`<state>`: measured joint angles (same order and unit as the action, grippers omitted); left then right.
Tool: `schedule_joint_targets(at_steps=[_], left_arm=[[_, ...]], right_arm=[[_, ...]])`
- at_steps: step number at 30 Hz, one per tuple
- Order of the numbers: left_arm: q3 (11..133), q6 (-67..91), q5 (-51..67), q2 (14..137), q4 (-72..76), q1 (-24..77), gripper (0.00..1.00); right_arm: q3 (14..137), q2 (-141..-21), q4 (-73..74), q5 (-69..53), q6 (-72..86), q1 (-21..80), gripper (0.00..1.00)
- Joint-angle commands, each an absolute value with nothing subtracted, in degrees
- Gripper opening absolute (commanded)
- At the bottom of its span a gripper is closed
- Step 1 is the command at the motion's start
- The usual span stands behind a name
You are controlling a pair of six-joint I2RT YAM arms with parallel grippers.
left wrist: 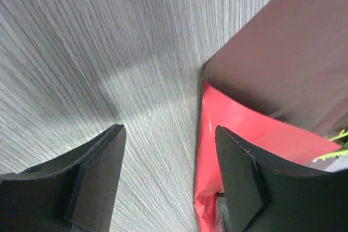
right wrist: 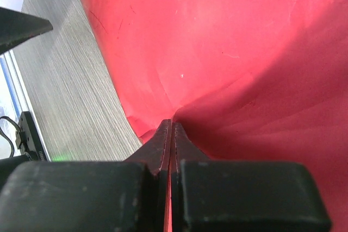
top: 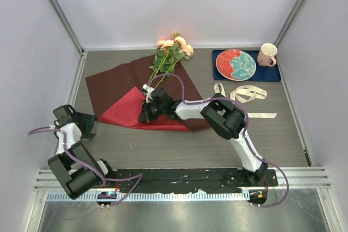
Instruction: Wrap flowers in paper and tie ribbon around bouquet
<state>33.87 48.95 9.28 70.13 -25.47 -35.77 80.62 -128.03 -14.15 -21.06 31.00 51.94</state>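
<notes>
My right end effector (right wrist: 171, 126) is pinched shut on a fold of the paper (right wrist: 228, 52). The flowers (top: 173, 52) lie just beyond it on that sheet. My left end effector (left wrist: 168, 131) stands open over the surface (left wrist: 81, 52), beside the paper's edge. Farther right lie the ribbon (top: 247, 93), plate (top: 235, 74) and mug (top: 267, 54); I cannot see the mug's inside.

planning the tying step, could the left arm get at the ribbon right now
Probably not: the ribbon lies far right near the blue mat, the left gripper sits far left, and the right arm stretches between them, right gripper shut on the paper.
</notes>
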Motion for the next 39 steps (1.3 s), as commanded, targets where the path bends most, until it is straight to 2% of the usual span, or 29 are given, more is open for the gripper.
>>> schedule_joint_targets(at_steps=[1, 8, 11, 12, 17, 24, 27, 31, 39], left_arm=[[29.36, 50.27, 14.4, 67.5, -20.24, -35.95, 0.7], [22.87, 54.84, 18.54, 69.08, -10.21, -36.03, 0.64], [22.24, 54.32, 19.41, 70.31, -6.95, -35.95, 0.59], [22.58, 53.79, 19.86, 71.1, -6.51, -35.86, 0.54], [23.2, 52.38, 20.83, 75.31, -6.42, -35.77, 0.47], [23.82, 50.89, 21.53, 80.24, -5.36, -35.77, 0.23], [23.91, 50.8, 21.53, 79.55, -5.36, -35.68, 0.18], [23.99, 50.27, 21.44, 78.92, -6.06, -35.6, 0.13], [23.29, 49.83, 22.06, 79.37, -6.42, -35.6, 0.08]], right_arm=[[79.63, -125.77, -13.54, -21.44, 30.59, 51.24, 0.0], [79.54, -125.86, -14.06, -21.36, 30.85, 51.24, 0.0], [79.54, -125.86, -14.15, -21.45, 30.85, 51.24, 0.0], [79.54, -125.95, -14.15, -21.45, 30.85, 51.24, 0.0], [80.86, -126.12, -12.92, -21.36, 30.5, 51.42, 0.0], [83.22, -124.72, -10.9, -20.22, 30.94, 52.38, 0.03], [85.59, -124.72, -9.85, -19.87, 30.59, 53.43, 0.05], [90.43, -126.21, -7.92, -18.46, 29.54, 55.28, 0.11], [105.09, -134.28, -1.76, -17.31, 28.21, 57.83, 0.14]])
